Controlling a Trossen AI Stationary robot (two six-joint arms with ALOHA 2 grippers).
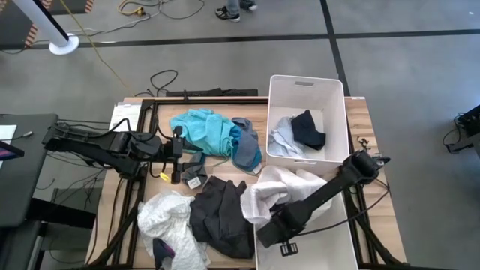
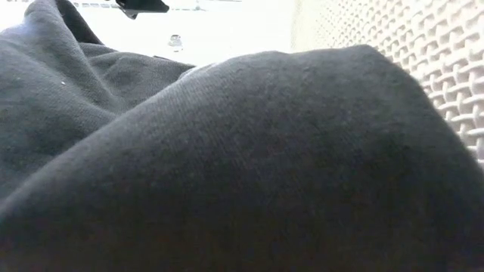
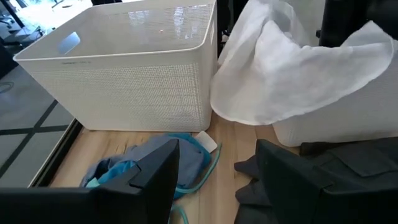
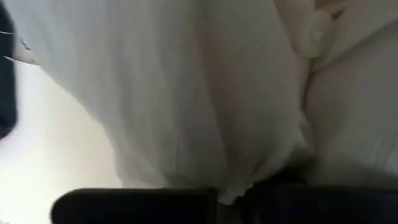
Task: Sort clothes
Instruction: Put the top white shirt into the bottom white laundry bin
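Two white bins (image 1: 330, 94) on wooden table (image 1: 150, 191) — floor cables (image 1: 165, 77) beyond

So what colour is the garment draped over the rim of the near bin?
Plain white garment, with no print visible; the left wrist view shows it best.

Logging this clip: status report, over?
Left gripper open, idle beside teal garment. Right gripper against white garment draped over near bin rim.

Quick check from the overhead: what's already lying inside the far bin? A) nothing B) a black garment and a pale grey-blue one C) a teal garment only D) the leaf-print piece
B: in the high view the far bin holds a black garment beside a pale grey-blue one; the teal garment lies on the table outside it.
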